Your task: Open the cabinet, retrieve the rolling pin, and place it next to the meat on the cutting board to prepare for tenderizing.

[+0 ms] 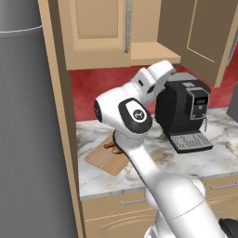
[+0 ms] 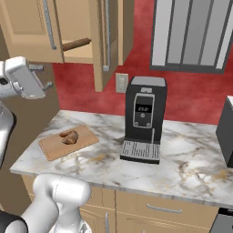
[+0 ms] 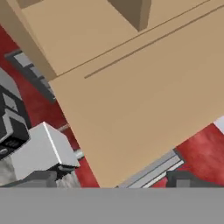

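The cabinet already has its right door swung open, so the first step looks done. The rolling pin lies on its shelf. The gripper hangs empty, jaws wide. Fetching and placing beside the meat on the cutting board remain.

The meat lies on the cutting board, which sits on the counter left of the coffee machine. Above, the rolling pin rests inside the cabinet, behind its open right door.
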Motion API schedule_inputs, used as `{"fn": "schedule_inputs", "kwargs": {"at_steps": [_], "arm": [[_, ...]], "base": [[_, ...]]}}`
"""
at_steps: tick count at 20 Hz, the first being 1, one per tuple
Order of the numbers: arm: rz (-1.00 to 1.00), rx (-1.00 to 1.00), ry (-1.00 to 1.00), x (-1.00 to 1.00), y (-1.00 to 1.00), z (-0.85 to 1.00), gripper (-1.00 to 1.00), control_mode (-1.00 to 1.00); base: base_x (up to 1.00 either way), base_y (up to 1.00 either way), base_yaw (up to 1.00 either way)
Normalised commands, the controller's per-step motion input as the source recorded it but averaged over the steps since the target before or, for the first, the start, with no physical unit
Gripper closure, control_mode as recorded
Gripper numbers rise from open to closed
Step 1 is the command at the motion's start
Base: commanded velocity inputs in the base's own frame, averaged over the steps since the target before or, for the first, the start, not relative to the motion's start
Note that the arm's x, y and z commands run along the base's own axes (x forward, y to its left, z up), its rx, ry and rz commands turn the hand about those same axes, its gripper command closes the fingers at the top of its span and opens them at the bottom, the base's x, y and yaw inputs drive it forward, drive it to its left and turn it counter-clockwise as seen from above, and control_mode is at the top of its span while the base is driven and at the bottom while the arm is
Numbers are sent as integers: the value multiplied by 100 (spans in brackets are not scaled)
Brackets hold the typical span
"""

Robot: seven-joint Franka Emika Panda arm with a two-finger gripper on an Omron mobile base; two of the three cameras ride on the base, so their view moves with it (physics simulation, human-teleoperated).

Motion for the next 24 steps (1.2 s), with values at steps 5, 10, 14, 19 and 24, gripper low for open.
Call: {"fn": "schedule_inputs", "kwargs": {"at_steps": [5,10,14,19,24], "arm": [[7,17,-41,-6,19,27,-100,-100],[16,18,-54,-28,0,35,-100,-100],[26,21,-56,-38,-3,25,-100,-100],[30,23,-51,-33,-1,19,-100,-100],[33,25,-39,-8,-8,13,-100,-100]], "base": [[0,0,0],[0,0,0],[0,0,0],[0,0,0],[0,0,0]]}}
